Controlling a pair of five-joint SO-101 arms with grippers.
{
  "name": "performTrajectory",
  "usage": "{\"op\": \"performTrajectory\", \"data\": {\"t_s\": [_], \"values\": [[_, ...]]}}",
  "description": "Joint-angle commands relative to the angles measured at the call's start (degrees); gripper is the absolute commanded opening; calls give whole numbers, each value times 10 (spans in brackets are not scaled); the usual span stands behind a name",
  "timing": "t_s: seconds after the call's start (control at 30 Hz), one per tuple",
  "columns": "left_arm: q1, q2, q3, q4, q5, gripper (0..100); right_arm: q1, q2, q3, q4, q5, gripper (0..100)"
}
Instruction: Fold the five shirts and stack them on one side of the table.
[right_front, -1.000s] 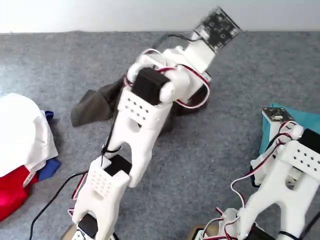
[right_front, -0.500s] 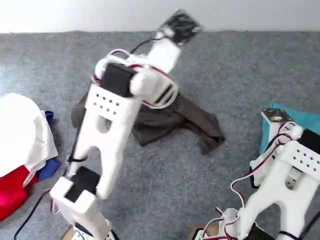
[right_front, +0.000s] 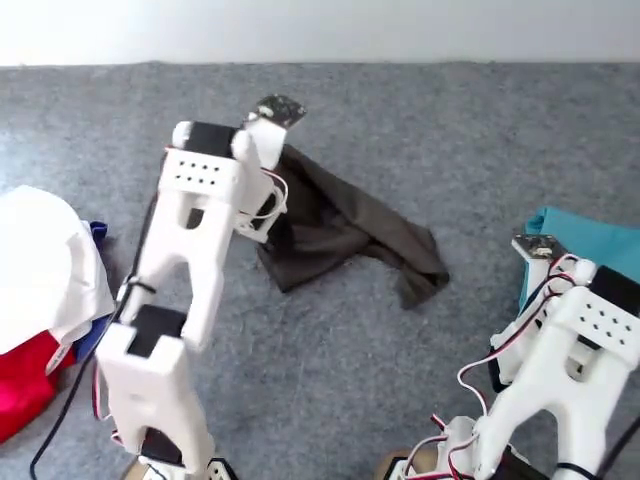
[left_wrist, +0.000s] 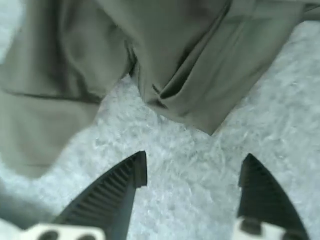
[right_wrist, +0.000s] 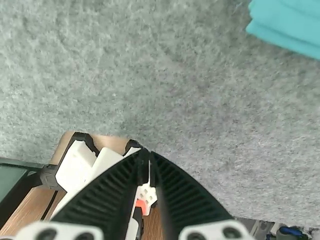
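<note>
Left gripper open and empty, poised over the grey mat just beside the crumpled brown shirt, mid-table. Right gripper closed, empty. Step judged: laying the shirt out for folding. Next move requires pinching a hem edge.

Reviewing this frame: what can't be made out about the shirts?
Dark shirt: high view, left portion hidden behind the left arm.
Teal shirt: high view, cut off by the right edge, partly behind the right arm.
White shirt, red shirt, blue shirt: pile cut off by the left edge, overlapping; fold state unclear.
</note>
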Motion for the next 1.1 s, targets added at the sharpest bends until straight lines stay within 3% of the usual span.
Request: {"op": "performTrajectory", "data": {"t_s": [0.0, 0.2, 0.6, 1.07], "values": [[4, 32, -3, -34, -7, 301, -4, -15, -2, 20, -5, 9], [11, 71, -17, -57, -6, 299, -3, -15, -2, 20, -5, 9], [105, 82, -21, -28, 22, 235, -4, -15, -2, 20, -5, 9], [51, 87, -26, -65, 22, 235, -4, -15, -2, 20, -5, 9]]}}
